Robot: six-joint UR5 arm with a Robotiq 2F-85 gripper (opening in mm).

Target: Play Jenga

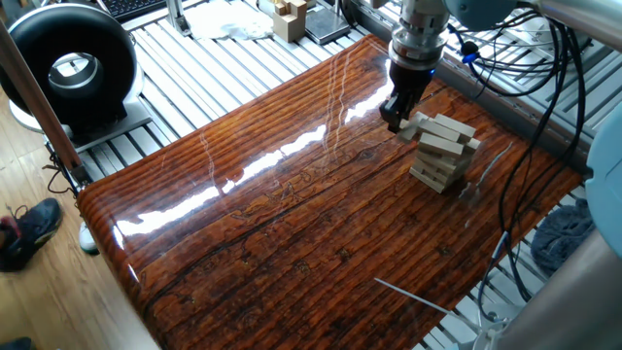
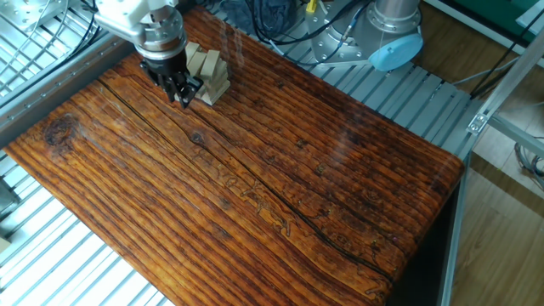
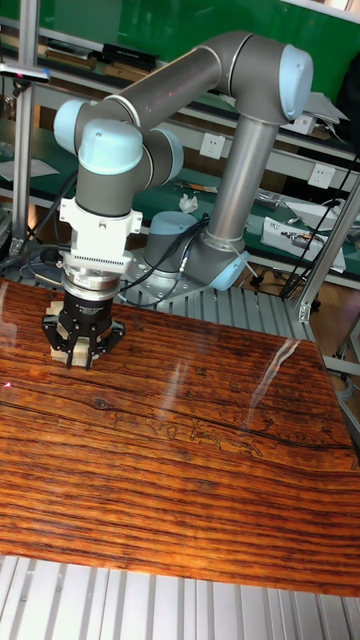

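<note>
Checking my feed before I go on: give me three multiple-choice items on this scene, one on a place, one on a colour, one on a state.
1. Where does the Jenga tower stand on the table?
A. at the middle
B. near a far corner, by the gripper
C. at the front edge

2. What colour are the blocks?
A. pale wood
B. red
C. black

3. How do the tower's layers sit?
A. flush
B. collapsed flat
C. standing but skewed, blocks jutting out

Answers: B, it stands beside the gripper; A, unfinished light wood; C, upper blocks overhang.

Arm bent low, wrist vertical, claw pointing down — fingers close together
</note>
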